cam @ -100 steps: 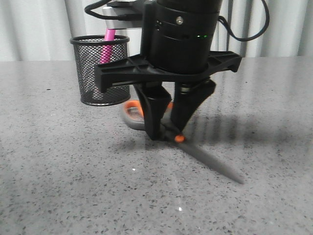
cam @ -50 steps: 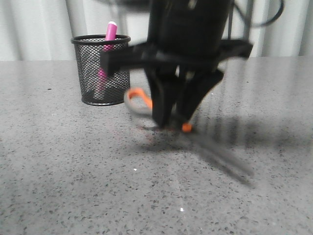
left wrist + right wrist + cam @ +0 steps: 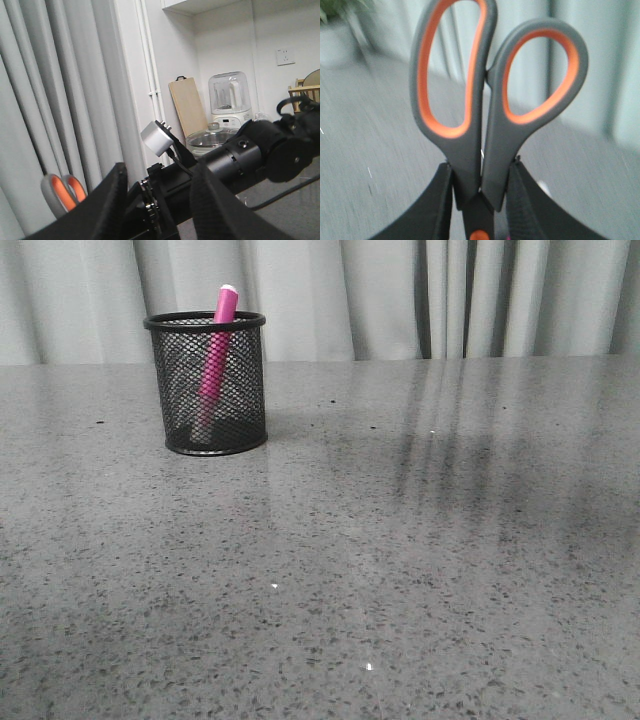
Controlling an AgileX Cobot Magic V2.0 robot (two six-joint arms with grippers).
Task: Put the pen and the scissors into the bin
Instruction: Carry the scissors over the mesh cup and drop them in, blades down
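On the grey speckled bench (image 3: 330, 570) the black mesh bin (image 3: 205, 383) stands upright toward the far left, in front of pale curtains (image 3: 400, 295). The pink pen (image 3: 214, 350) sits inside it, leaning slightly, with its white tip poking above the rim. No arm or tool appears in the front view, and the scissors are not on the bench there.

The scissors (image 3: 485, 105) show up in the right wrist view instead: the right tool (image 3: 479, 200) is clenched on them just below the handles, one black finger pressed against each side of the grey shanks. The two orange-lined loops stand clear beyond the fingertips, and the orange pivot screw peeks out between the fingers (the blades themselves are hidden). The background there is blurred.

In the left wrist view the left tool (image 3: 157, 200) points out toward a curtain and a wall, its two dark fingers (image 3: 107, 205) spread apart with nothing between them, so it is released. Beyond it lies the other arm (image 3: 240, 155), and the orange-and-grey scissor handles (image 3: 62, 192) can be seen past the left finger. A wooden board (image 3: 187, 107) and a blender (image 3: 229, 100) stand against the far wall.
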